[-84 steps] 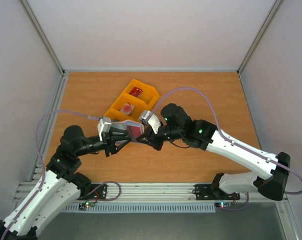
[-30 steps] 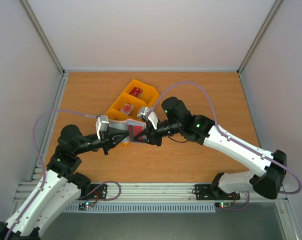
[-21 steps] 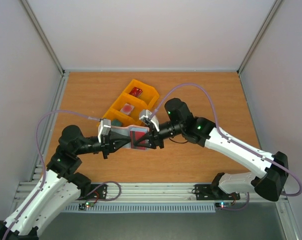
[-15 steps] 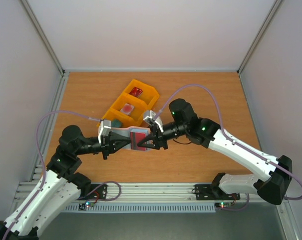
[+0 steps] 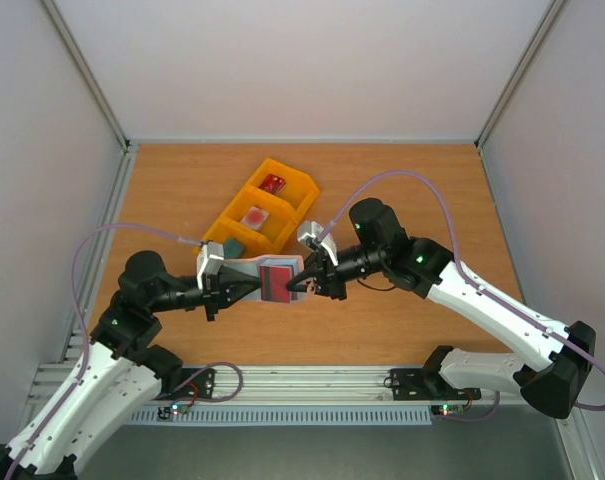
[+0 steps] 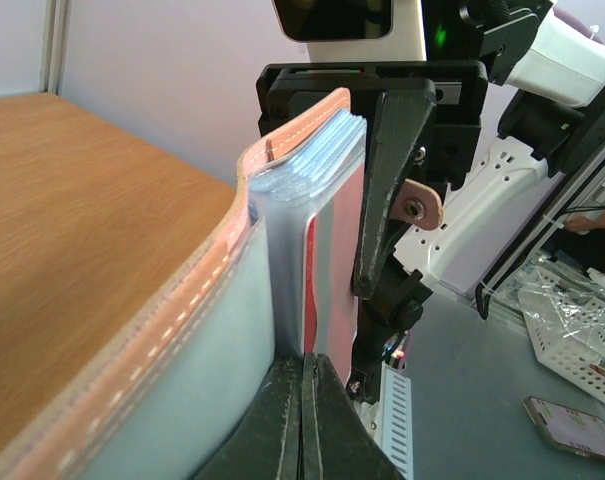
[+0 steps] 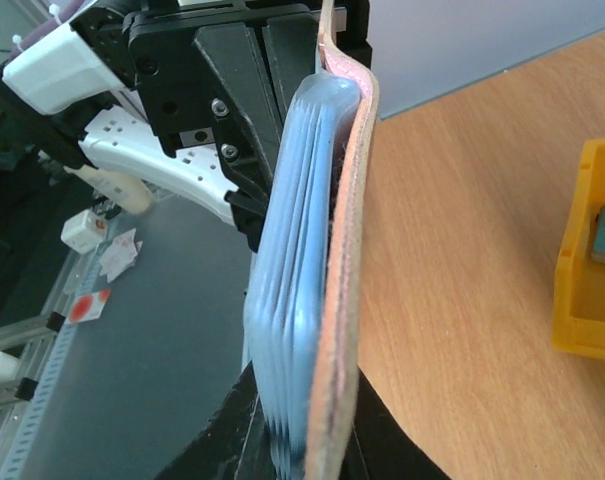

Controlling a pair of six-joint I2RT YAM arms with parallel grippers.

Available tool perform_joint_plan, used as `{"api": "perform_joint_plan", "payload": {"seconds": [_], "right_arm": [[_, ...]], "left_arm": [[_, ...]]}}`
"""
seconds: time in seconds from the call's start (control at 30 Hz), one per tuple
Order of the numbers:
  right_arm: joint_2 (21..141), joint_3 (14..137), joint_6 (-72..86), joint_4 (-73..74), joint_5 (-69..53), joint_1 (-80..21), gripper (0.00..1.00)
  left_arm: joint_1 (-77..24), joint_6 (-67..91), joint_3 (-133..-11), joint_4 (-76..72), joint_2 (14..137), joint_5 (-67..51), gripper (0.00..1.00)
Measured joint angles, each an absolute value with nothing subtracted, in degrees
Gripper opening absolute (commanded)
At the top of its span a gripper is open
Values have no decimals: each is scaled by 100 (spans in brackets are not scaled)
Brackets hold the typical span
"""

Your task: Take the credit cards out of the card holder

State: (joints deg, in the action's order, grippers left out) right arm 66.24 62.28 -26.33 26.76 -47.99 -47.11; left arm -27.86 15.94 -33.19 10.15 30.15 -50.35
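Observation:
The card holder hangs open above the table, stretched between both grippers, pale blue-grey inside facing up. A dark red card sits in its right panel. My left gripper is shut on the left end; in the left wrist view its fingers pinch a thin pocket leaf beside the red card. My right gripper is shut on the right panel; the right wrist view shows the blue-grey layers and taupe outside between its fingers.
A yellow three-compartment tray lies behind the grippers, holding a red card, a whitish-pink card and a teal card. Its corner shows in the right wrist view. Grey walls enclose the wooden table.
My right gripper opened briefly, then shut again on the holder's right panel and shifted right. The holder has moved slightly nearer the front edge and spread wider between the grippers.

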Motion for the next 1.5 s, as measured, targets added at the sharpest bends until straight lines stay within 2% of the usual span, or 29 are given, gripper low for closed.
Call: {"api": "perform_joint_plan", "payload": {"seconds": [0.1,0.37,0.67,0.7,0.8,0.87,1.07,1.1,1.13,1.27,1.4,1.5], "right_arm": [[6624,6228,-2672,2681,-4783,-4694,5],[6536,6228,-2735,2917,-4779,-4619,15],[6523,6228,-2727,2982,-4936,-4600,11],[6523,6228,-2724,2961,-4965,-4600,11],[6571,6250,-2707,2888,-5094,-4600,11],[6709,6318,-2689,2851,-5155,-4604,11],[7024,6442,-2685,2770,-5151,-4648,11],[7030,6449,-2685,2757,-5148,-4661,12],[7039,6462,-2685,2753,-5148,-4676,11],[7074,6504,-2687,2740,-5212,-4733,12],[7054,6514,-2735,2749,-5330,-4740,15],[7006,6514,-2794,2779,-5349,-4742,22]], "left_arm": [[-2781,1557,-3350,1085,2998,-5024,0],[-2727,1424,-3406,1192,2985,-4971,0],[-2707,1372,-3406,1164,2989,-5194,1],[-2707,1347,-3406,1151,2993,-5275,4],[-2707,1295,-3406,1129,3011,-5354,26],[-2711,1271,-3406,1090,3061,-5352,34],[-2714,1326,-3406,987,3155,-5349,38],[-2714,1323,-3406,985,3155,-5349,37],[-2714,1323,-3406,982,3155,-5349,32],[-2711,1319,-3406,965,3155,-5354,3],[-2705,1385,-3406,895,3146,-5478,0],[-2707,1452,-3406,849,3144,-5570,0]]}}
